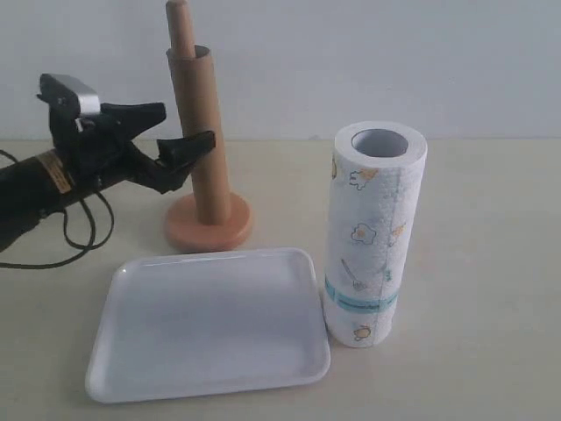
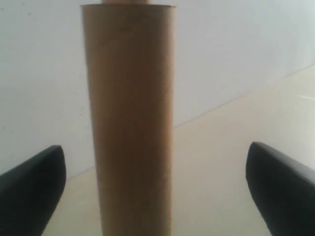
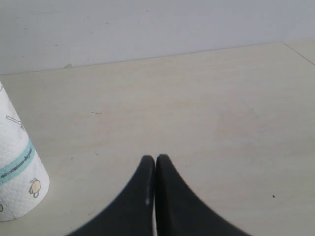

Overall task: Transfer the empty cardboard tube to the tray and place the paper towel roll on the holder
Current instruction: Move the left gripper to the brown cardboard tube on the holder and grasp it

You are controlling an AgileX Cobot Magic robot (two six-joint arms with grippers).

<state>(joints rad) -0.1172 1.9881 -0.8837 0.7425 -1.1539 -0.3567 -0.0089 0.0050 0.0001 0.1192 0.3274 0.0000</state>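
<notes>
While the left gripper (image 1: 187, 124) spreads wide, the right gripper (image 3: 155, 164) sits pressed shut, empty.
Just ahead of the left one, the empty cardboard tube (image 1: 200, 132) stands sleeved over the holder (image 1: 209, 230), apparently untouched; the tray (image 1: 210, 324) lies in front of the holder, and the paper towel roll (image 3: 17, 167) stands upright beside the right gripper.

The brown empty cardboard tube (image 1: 200, 132) stands upright, sleeved over the dowel of the orange-tan holder (image 1: 209, 226), whose rounded top pokes out; the white tray (image 1: 210, 329) lies flat in front, and the cartoon-printed paper towel roll (image 1: 372, 237) stands on end beside its right edge.
</notes>
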